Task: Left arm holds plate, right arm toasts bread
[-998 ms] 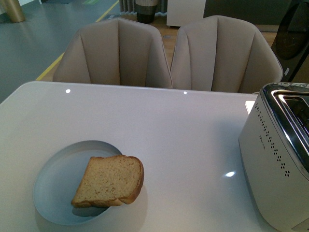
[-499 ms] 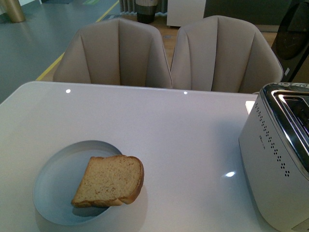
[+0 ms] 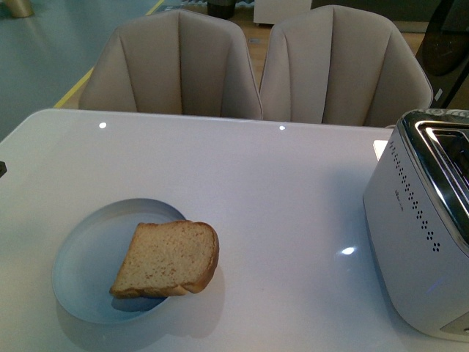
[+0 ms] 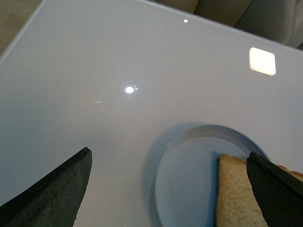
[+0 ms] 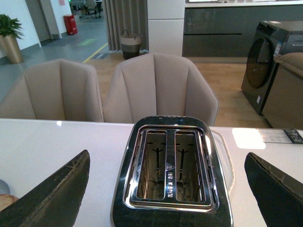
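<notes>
The pale blue plate (image 3: pixel 86 273) lies at the front left of the white table, with the tan bread (image 3: pixel 167 258) slice leaning over its right rim. In the left wrist view my left gripper (image 4: pixel 168 153) hangs open to the left of the plate (image 4: pixel 184 184), one dark finger (image 4: pixel 52 194) over bare table and the other finger (image 4: pixel 279 184) in front of the bread (image 4: pixel 236 196). My right gripper (image 5: pixel 167 156) is open too, hovering above the toaster (image 5: pixel 170 175), whose two slots are empty. Neither gripper touches anything.
The white and chrome toaster (image 3: pixel 425 235) stands at the front view's right edge. Two beige chairs (image 3: pixel 256 66) are pushed up to the far side. A small dark part (image 3: pixel 2 168) pokes in at the left edge of the front view.
The front view has shifted a little, so the chairs sit higher in frame. A small dark part now shows at the left edge. Plate, bread and toaster have not moved.
</notes>
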